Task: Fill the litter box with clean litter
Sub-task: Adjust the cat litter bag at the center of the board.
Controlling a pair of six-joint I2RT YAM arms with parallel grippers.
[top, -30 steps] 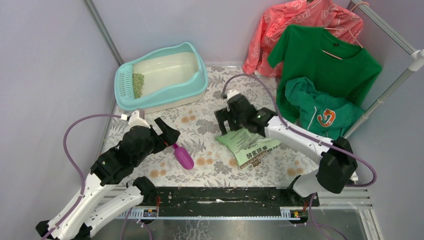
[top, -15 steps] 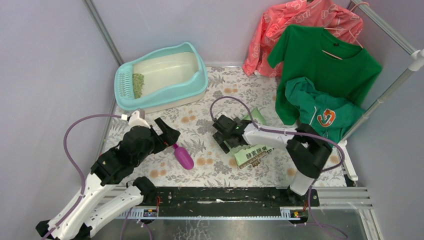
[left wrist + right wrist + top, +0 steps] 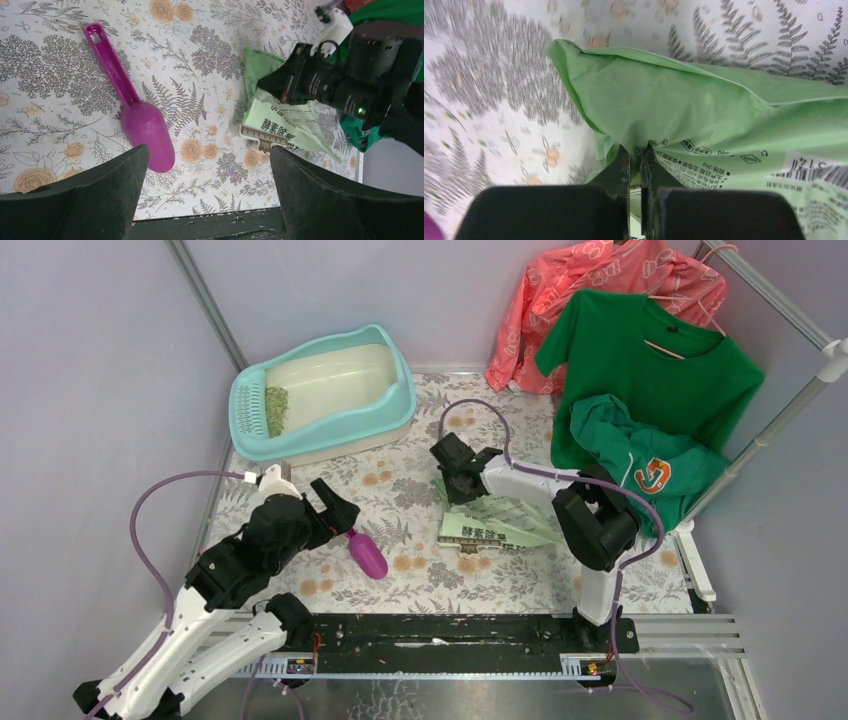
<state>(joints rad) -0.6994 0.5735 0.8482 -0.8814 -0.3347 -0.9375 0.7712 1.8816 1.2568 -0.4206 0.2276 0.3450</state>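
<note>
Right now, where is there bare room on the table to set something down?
Bare floral tabletop lies between the purple plastic scoop and the light green printed plastic bag, and in front of both, up to the black rail. It is crowded on the right, with the right arm and hanging green garments beside the bag.

Turquoise litter box point(image 3: 403, 392) far left; clean litter point(image 3: 276, 410) patch near slotted end.

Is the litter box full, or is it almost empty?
Almost empty. The litter box holds only a small patch of clean litter beside its grate; the basin is otherwise bare.
</note>
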